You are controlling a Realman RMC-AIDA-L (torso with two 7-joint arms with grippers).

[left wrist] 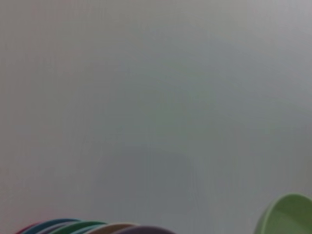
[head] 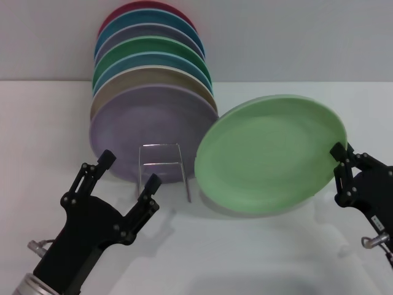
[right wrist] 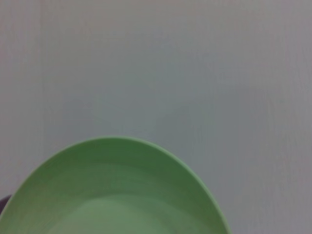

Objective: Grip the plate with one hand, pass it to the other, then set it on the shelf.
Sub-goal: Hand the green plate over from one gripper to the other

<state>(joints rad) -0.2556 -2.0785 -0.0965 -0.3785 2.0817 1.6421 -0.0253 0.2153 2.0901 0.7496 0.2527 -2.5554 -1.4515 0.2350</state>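
The light mint-green plate [head: 270, 153] hangs tilted above the white table, its face turned toward me. My all-black right gripper [head: 341, 161] is shut on its right rim. My left gripper [head: 130, 170], on a silver-grey wrist, stands open at the lower left, apart from the plate and just in front of the shelf [head: 161, 161], a thin wire rack. In the right wrist view the plate [right wrist: 117, 190] fills the lower part of the picture. In the left wrist view only an edge of the plate [left wrist: 287, 214] shows.
A row of upright plates stands behind the wire rack, with a lilac plate [head: 150, 126] in front and beige, blue, dark green and red ones behind. Their rims [left wrist: 97, 227] show in the left wrist view. A grey wall [head: 295, 37] closes the back.
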